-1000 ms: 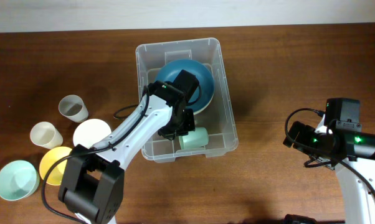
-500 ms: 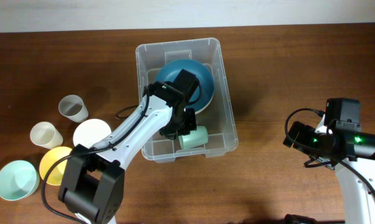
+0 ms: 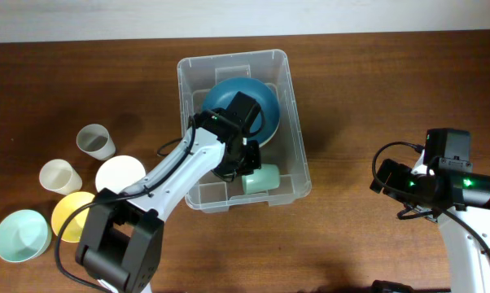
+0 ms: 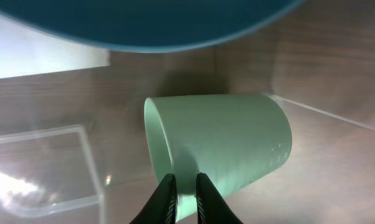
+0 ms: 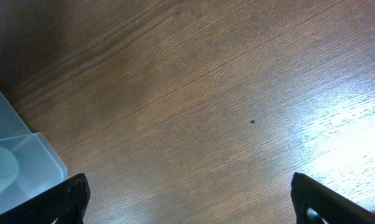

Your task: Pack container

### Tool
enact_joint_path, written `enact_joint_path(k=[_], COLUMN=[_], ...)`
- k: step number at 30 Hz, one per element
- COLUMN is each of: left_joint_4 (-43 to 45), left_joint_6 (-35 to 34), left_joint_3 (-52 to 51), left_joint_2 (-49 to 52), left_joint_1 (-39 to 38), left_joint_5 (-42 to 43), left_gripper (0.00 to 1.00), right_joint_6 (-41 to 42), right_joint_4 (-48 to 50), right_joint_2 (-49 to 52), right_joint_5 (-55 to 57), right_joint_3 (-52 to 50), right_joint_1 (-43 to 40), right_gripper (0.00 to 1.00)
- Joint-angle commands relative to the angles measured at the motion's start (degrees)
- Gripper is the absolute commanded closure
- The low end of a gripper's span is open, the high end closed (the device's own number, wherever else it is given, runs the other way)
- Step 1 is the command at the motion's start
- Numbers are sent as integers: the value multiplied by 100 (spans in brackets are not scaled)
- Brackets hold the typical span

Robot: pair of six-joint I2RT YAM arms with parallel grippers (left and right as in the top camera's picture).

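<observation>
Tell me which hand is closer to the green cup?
Left. The left gripper is at the rim of the green cup inside the container; the right gripper hangs over the table to the container's right.

Overhead view: even, diffuse light; the table (image 3: 391, 81) reads dark brown, and shadows are faint and soft-edged. Left wrist view: the blue bowl (image 4: 156, 22) along the top edge is blurred, and pale reflections lie on the container (image 4: 44, 162) floor at the left. Right wrist view: glare whitens the wood at the lower right corner, while the upper left corner is shaded.
</observation>
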Motion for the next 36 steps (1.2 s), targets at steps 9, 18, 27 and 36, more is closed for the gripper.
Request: enact_joint_path(k=[9,18,27,36], left_joint_4=[343,376,391,658], left_joint_6=[-13,-11,-11,127], left_joint_3=[-133,-133,-133,-133], left_joint_2=[-9,-9,-9,-9], left_joint_1=[-439,-455,-455,-455], left_joint_5=[286,629,1357,2055], left_gripper=[87,82,59,58], right_joint_6=[-35,-35,-35,-35], right_joint_4=[-4,-7,-4,-4], right_joint_2=[9,9,9,9], right_joint_5=[74,70,72,70], right_joint_3=[-13,-13,-13,-13], right_joint_1=[31,31,31,31], right_gripper=[1,1,1,1])
